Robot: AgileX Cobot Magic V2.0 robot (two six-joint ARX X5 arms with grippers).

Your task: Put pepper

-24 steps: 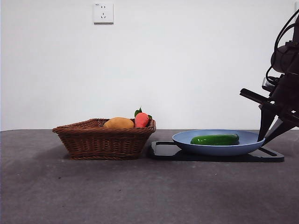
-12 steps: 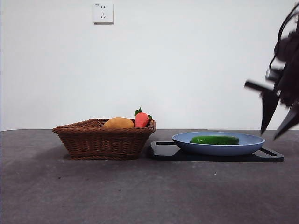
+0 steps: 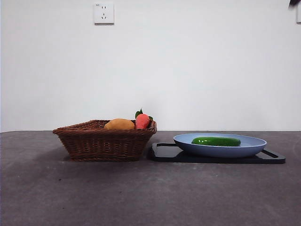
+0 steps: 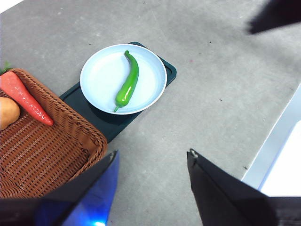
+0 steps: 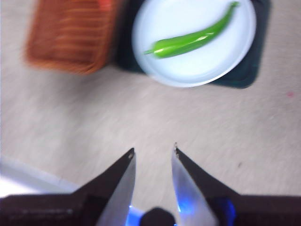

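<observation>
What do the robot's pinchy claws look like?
Each claw has two flat black jaws that narrow to pointed tips. The left gripper has broad, wedge-shaped jaws, one lit by a blue glow at its base. The right gripper has slimmer blade-like jaws with pale inner faces and the same blue light between them.

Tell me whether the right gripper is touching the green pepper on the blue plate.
Apart. The right wrist view shows the right gripper open, high above bare table, well clear of the long glossy green pepper lying on the round blue plate.

The scene is viewed level from bench height in the front view. From both wrist views, the blue plate (image 4: 101,87) and basket (image 4: 47,155) are seen from high above.
</observation>
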